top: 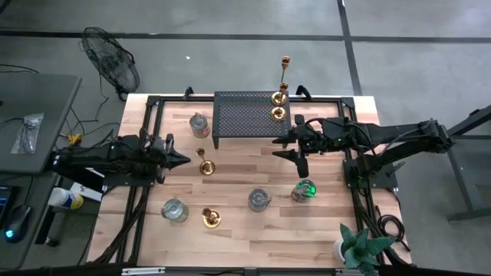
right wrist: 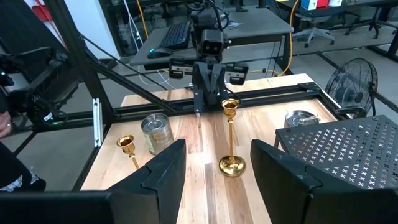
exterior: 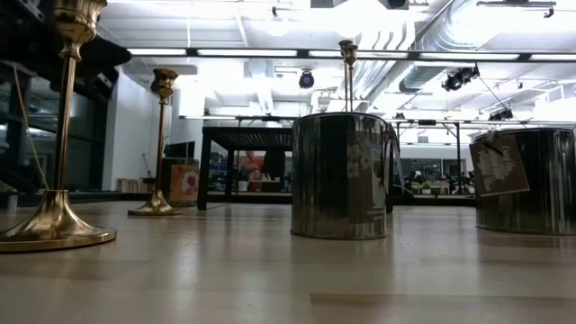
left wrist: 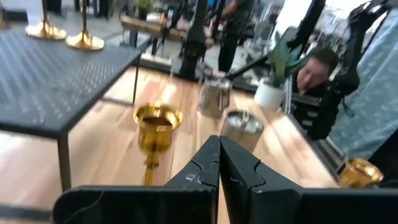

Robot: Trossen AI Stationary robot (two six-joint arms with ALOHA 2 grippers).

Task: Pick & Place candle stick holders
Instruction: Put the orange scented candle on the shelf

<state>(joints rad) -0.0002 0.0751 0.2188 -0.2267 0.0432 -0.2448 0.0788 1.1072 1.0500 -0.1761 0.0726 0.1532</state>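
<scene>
A brass candlestick (top: 205, 164) stands on its round base at the table's middle, between my two grippers. My left gripper (top: 184, 159) is shut and empty just left of it; the left wrist view shows the candlestick's cup (left wrist: 157, 126) close ahead of the shut fingers (left wrist: 219, 169). My right gripper (top: 285, 147) is open and empty to its right, by the black stand (top: 249, 115); the candlestick (right wrist: 231, 140) shows ahead between its fingers. Two brass candlesticks (top: 278, 98) (top: 278, 113) stand on the stand's right edge. Another brass one (top: 211, 218) and silvery cups (top: 199, 124) (top: 175, 209) (top: 259, 199) (top: 304, 189) stand on the table.
A potted plant (top: 360, 247) stands at the table's near right corner. A fan (top: 111, 65) stands on the floor beyond the far left corner. A person (left wrist: 317, 65) shows beyond the table's right side in the left wrist view. Bare wood lies at the table's near middle (top: 253, 238).
</scene>
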